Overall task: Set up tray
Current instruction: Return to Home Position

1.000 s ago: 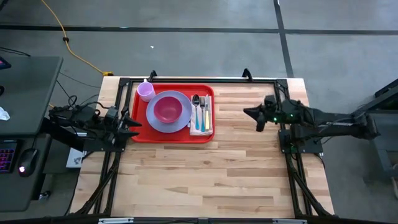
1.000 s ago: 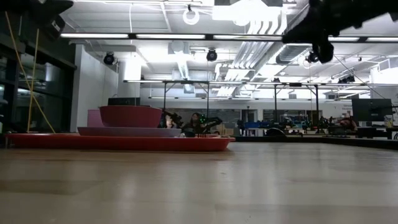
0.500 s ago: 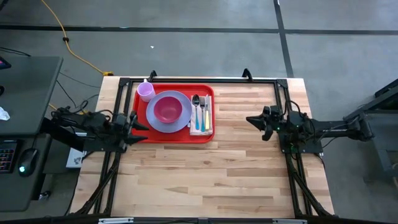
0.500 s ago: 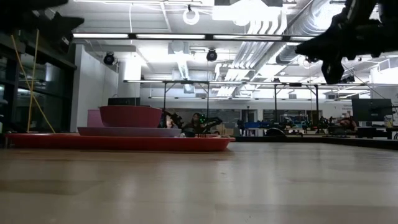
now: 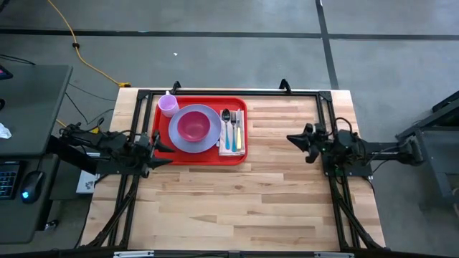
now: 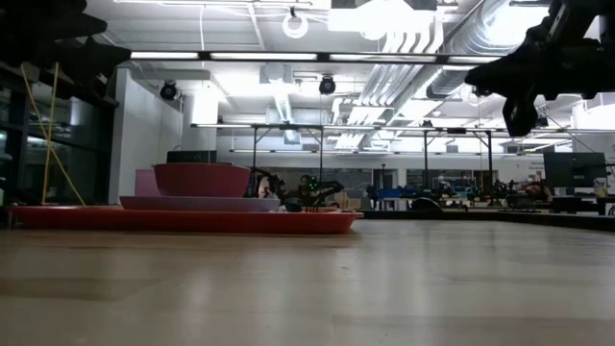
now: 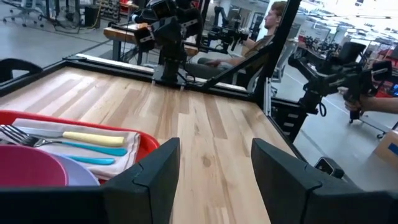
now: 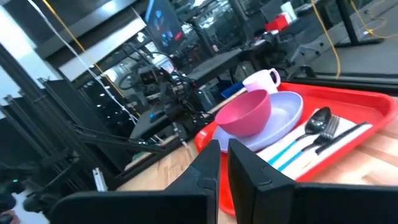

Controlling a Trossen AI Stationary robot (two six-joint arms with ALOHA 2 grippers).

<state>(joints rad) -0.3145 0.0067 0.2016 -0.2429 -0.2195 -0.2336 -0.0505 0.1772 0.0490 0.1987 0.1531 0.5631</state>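
The red tray (image 5: 162, 155) lies on the wooden table at the far left. On it sit a lavender plate (image 5: 211, 140) with a pink bowl (image 5: 192, 126), a lavender cup (image 5: 168, 105), and a white napkin (image 5: 242, 149) carrying a spoon, fork and knife. My left gripper (image 5: 163, 147) is open and empty above the tray's left edge; its wrist view shows the tray's corner (image 7: 147, 144). My right gripper (image 5: 295, 141) hangs in the air at the table's right side, its fingers nearly together and empty, facing the tray (image 8: 367, 107).
Bare wood fills the table's near half and the stretch between the tray and my right gripper. A black metal frame (image 5: 215, 92) runs along the table's edges. Beyond the table a person (image 7: 278, 18) sits among other robot stations.
My right gripper has drawn back toward the table's right edge and come lower. My left gripper has sunk lower and eased a little toward the tray. The tray and its things have not moved.
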